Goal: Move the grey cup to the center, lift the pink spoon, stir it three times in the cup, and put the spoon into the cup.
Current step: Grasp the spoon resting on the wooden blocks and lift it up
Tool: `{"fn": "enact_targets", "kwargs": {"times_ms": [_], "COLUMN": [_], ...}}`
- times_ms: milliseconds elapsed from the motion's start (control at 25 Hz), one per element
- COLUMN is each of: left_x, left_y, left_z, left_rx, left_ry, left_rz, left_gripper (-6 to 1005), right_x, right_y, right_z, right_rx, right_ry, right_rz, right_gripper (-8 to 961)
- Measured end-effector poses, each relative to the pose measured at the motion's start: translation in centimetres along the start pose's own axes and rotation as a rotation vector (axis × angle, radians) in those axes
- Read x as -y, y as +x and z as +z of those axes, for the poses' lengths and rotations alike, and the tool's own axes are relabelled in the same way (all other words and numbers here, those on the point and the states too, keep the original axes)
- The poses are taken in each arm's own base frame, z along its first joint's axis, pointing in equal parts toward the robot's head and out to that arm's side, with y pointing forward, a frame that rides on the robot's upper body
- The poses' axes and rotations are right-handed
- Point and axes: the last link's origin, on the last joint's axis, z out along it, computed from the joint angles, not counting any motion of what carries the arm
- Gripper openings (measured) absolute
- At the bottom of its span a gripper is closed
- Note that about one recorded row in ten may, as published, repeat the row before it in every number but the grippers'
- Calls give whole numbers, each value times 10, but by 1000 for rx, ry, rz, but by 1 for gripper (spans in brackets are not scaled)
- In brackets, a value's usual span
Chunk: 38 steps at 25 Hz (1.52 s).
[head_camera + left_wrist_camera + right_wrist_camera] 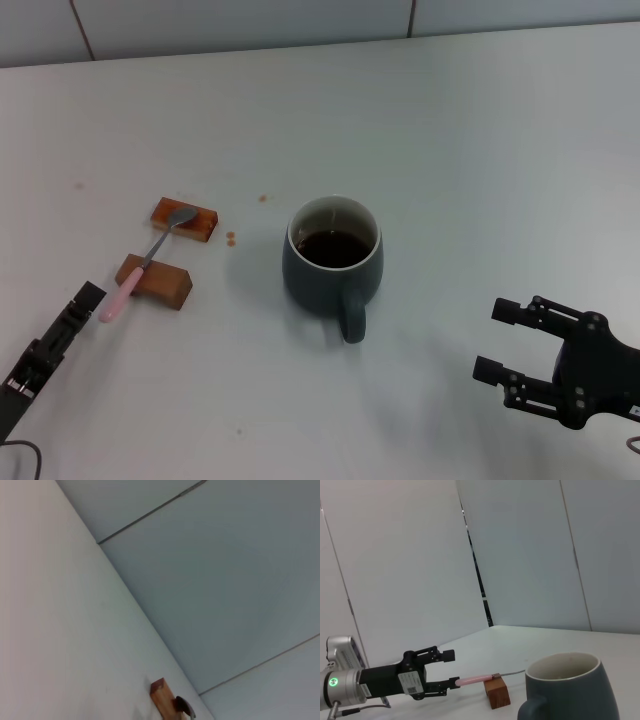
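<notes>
The grey cup (333, 255) stands upright mid-table with dark liquid inside and its handle toward me; it also shows in the right wrist view (570, 690). The pink spoon (140, 270) lies across two brown blocks, bowl on the far one. In the right wrist view its pink handle (475, 679) points at my left gripper (451, 669). My left gripper (88, 298) is open, its fingertips right by the handle's end; I cannot tell if they touch. My right gripper (496, 340) is open and empty, near the front right of the cup.
Two brown blocks, the far one (185, 220) and the near one (155, 280), carry the spoon left of the cup. The left wrist view shows one block (161, 695) with the spoon's bowl (184, 706). Small brown spots (231, 238) mark the white table.
</notes>
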Motion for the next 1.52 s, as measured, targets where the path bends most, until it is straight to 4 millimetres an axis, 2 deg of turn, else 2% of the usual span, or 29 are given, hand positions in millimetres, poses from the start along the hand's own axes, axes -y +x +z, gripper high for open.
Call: {"fn": "enact_targets", "kwargs": {"times_ms": [1520], "left_x": [-1], "left_y": [-6], "left_z": [17], "left_rx": [67], "left_ry": [-2], "left_rz": [-95], "left_gripper": [800], "right_x": [0], "right_y": [1], "right_z": [-2], "right_rx": [-3], "right_ry": [2], "right_rz": [1], "right_gripper": [742]}}
